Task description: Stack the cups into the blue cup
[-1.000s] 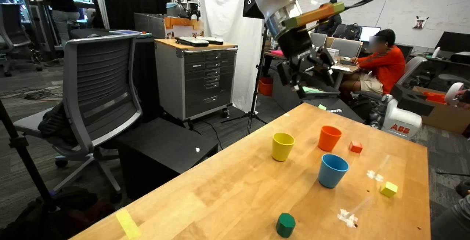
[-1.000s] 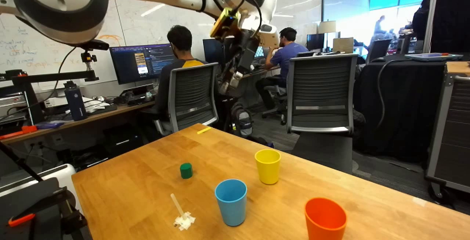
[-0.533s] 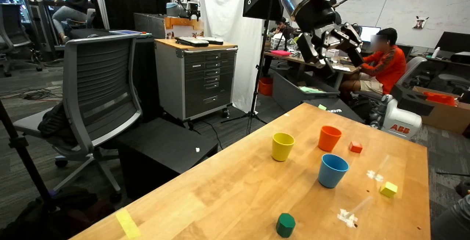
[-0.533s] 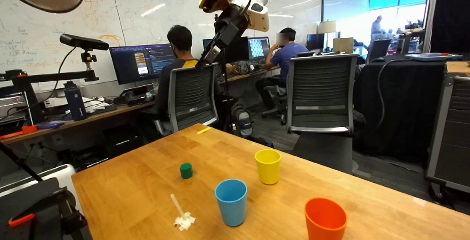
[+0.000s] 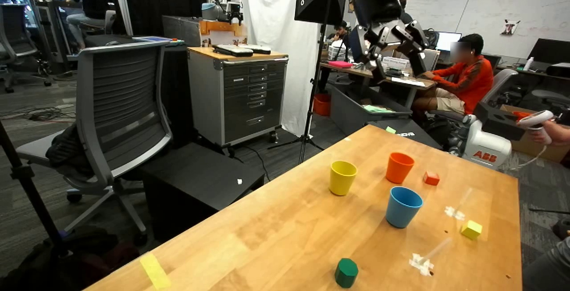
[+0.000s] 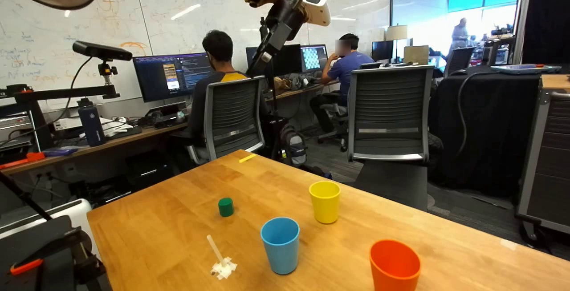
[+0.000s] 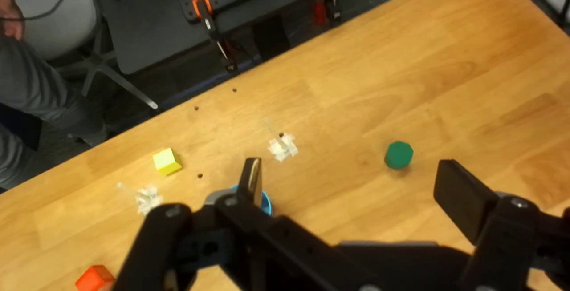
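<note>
All three cups stand upright and separate on the wooden table in both exterior views. The yellow cup is near one long edge. An orange-red cup stands closer to the table's end, and the blue cup is nearest the small blocks. My gripper hangs high above the tabletop, open, with nothing between its fingers. In the wrist view, part of the blue cup's rim shows behind a finger; the yellow and orange-red cups are out of that view.
A dark green piece, a yellow block and a red block lie on the table. White tape patches hold thin upright strips. A chair stands beyond the table's edge.
The arm has swung and risen over the table, turning the gripper so both fingers now spread clearly; over the last half second it kept moving. The cups and blocks have not moved.
</note>
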Available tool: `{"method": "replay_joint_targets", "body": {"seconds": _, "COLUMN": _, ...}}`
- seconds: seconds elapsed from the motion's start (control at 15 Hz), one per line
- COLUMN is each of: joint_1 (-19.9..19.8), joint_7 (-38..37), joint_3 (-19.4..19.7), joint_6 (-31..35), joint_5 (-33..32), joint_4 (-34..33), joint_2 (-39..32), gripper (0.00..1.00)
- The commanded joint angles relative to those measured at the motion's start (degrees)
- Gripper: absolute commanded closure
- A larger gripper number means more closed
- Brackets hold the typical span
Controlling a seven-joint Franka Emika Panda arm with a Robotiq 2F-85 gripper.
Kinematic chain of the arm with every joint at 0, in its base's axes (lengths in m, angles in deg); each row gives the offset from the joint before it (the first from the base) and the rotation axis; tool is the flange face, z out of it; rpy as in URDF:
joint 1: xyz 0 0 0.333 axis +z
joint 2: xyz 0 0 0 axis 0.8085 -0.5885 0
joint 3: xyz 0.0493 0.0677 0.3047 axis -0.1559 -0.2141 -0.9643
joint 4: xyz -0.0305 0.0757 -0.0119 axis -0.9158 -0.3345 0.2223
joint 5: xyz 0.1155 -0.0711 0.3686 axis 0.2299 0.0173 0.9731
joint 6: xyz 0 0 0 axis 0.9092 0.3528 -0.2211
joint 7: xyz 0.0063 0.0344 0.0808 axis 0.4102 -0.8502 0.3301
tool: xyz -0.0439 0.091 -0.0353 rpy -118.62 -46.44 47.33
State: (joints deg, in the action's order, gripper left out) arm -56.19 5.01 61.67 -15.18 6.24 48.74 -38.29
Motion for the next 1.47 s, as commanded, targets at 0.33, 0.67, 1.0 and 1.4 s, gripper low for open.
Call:
{"method": "replay_joint_targets", "body": {"seconds": 0.33, "joint_1": -0.2, "joint_7": -1.8, "joint_3": 0.1, "joint_6": 14.6, "joint_5": 0.0, "joint_4": -6.8, "joint_2": -2.3, "gripper": 0.00}}
{"method": "replay_joint_targets", "body": {"seconds": 0.67, "joint_1": -0.2, "joint_7": -1.8, "joint_3": 0.1, "joint_6": 15.0, "joint_5": 0.0, "joint_4": -6.4, "joint_2": -2.5, "gripper": 0.00}}
{"method": "replay_joint_targets", "body": {"seconds": 1.0, "joint_1": 1.2, "joint_7": -1.5, "joint_3": 1.6, "joint_6": 20.3, "joint_5": -2.7, "joint_4": -7.7, "joint_2": -4.6, "gripper": 0.00}}
{"method": "replay_joint_targets", "body": {"seconds": 1.4, "joint_1": 3.5, "joint_7": -0.1, "joint_3": 5.1, "joint_6": 37.1, "joint_5": -12.2, "joint_4": -7.9, "joint_2": -9.7, "gripper": 0.00}}
